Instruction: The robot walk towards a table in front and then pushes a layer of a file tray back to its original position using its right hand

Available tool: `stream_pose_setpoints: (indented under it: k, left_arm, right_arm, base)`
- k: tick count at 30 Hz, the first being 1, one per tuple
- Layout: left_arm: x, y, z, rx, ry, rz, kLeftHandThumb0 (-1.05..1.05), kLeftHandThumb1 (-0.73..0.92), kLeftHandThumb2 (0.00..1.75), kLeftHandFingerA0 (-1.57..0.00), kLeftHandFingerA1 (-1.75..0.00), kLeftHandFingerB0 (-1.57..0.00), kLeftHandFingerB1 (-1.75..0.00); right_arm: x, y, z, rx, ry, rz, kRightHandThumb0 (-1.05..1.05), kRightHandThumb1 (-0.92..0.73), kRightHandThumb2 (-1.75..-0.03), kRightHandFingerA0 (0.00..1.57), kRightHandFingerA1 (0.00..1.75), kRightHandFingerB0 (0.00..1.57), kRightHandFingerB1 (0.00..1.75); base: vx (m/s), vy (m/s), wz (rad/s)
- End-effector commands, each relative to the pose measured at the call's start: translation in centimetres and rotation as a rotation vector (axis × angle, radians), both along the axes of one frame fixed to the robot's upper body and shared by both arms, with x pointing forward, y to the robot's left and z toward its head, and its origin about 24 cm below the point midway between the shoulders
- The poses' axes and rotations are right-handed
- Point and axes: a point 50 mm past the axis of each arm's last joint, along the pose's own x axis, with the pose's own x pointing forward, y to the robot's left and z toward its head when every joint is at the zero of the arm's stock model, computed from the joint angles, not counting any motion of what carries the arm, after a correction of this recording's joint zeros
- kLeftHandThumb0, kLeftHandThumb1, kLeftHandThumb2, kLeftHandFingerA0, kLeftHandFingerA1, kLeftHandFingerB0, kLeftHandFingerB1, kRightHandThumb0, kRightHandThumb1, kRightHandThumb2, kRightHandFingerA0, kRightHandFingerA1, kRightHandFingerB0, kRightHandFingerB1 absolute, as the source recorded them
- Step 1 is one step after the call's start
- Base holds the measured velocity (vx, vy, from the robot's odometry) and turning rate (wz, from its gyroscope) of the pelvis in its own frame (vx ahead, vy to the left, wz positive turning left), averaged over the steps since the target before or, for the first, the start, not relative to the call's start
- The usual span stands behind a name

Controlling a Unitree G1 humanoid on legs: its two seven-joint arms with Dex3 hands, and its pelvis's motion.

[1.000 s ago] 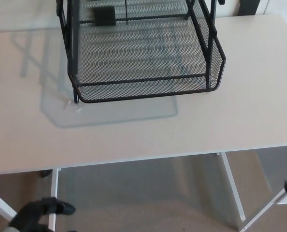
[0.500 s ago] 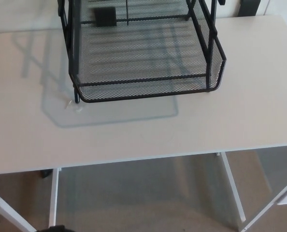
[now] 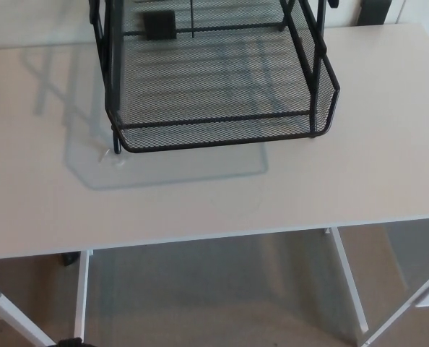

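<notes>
A black wire-mesh file tray (image 3: 222, 87) stands on the white table (image 3: 287, 195), at the far side and cut off by the top of the picture. Its lowest layer sticks out toward me, its front rim (image 3: 214, 142) well ahead of the upright frame posts (image 3: 112, 79). A black label block (image 3: 158, 24) shows through the mesh near the top. Only a thin dark sliver of my left hand (image 3: 70, 343) shows at the bottom edge, below the table and far from the tray. My right hand does not show.
The table's near edge (image 3: 200, 240) crosses the picture, with white legs (image 3: 348, 285) and beige carpet (image 3: 214, 303) below it. A slanted white bar (image 3: 12, 314) is at the bottom left and another (image 3: 409, 307) at the bottom right.
My left hand has moved almost out of the bottom left, and my right hand has left the bottom right corner. The picture has shifted slightly; the tray has not moved on the table.
</notes>
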Motion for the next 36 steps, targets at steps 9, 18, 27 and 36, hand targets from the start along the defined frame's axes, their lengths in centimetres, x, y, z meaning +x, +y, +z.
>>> stream_pose_setpoints:
  k: [9, 18, 27, 36]
  left_arm:
    - [0.2, 1.1, 0.5, 0.048, -0.032, 0.011, -0.68, 0.26, 0.83, -0.70, -0.82, -0.44, -0.69]
    - [0.6, 1.4, 0.9, 0.041, -0.054, 0.008, -0.70, 0.37, 0.61, -0.72, -0.81, -0.45, -0.68]
    - [1.0, 1.5, 1.3, 0.069, -0.067, -0.011, -0.71, 0.38, 0.60, -0.71, -0.79, -0.43, -0.68]
    - [1.8, 1.3, 1.6, 0.073, -0.072, -0.011, -0.70, 0.27, 0.82, -0.71, -0.80, -0.44, -0.68]
  right_arm:
    - [1.1, -0.1, -0.2, 0.002, -0.011, 0.041, -0.75, -0.47, -0.84, 0.00, 0.23, 0.00, 0.08]
    - [1.7, 0.0, 0.1, -0.033, -0.020, 0.070, -0.77, -0.48, -0.84, 0.02, 0.26, 0.00, 0.08]
    - [2.6, 0.1, 0.2, -0.066, -0.018, 0.115, -0.80, -0.49, -0.86, 0.01, 0.31, 0.00, 0.06]
    - [2.8, 0.1, 0.3, -0.082, -0.033, 0.113, -0.76, -0.47, -0.85, 0.02, 0.41, 0.00, 0.10]
  base:
    - [0.00, 0.000, 0.00]
    - [0.00, 0.000, 0.00]
    - [0.00, 0.000, 0.00]
    - [0.00, 0.000, 0.00]
